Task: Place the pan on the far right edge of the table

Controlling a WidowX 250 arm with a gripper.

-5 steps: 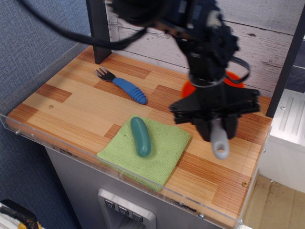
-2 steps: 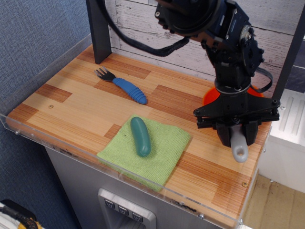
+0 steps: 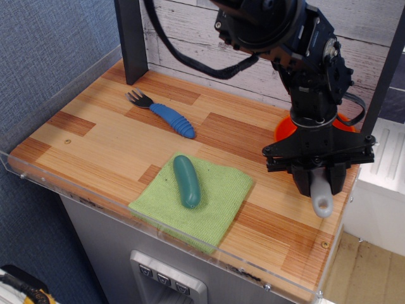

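The pan (image 3: 286, 128), a small orange toy one with a light grey handle, sits at the right end of the counter (image 3: 101, 136), its bowl mostly hidden behind the black arm so that only slivers of orange rim show on either side. The pincer (image 3: 318, 183) is closed around the grey handle, whose holed end pokes out below the fingers toward the front right corner. Whether the pan's base rests on the wood or hangs just above it cannot be told from this view. The step in hand looks like the final placement: the pan is already close to the right edge, so what seems left is to settle it flat, if it is not yet down, then part the fingers and lift straight up without dragging the handle. Care is needed because the handle end lies near the clear acrylic rim. Well apart to the left lie a green cloth (image 3: 215, 204) carrying a teal pickle-shaped toy (image 3: 186, 180), and a blue-handled fork (image 3: 162, 113).
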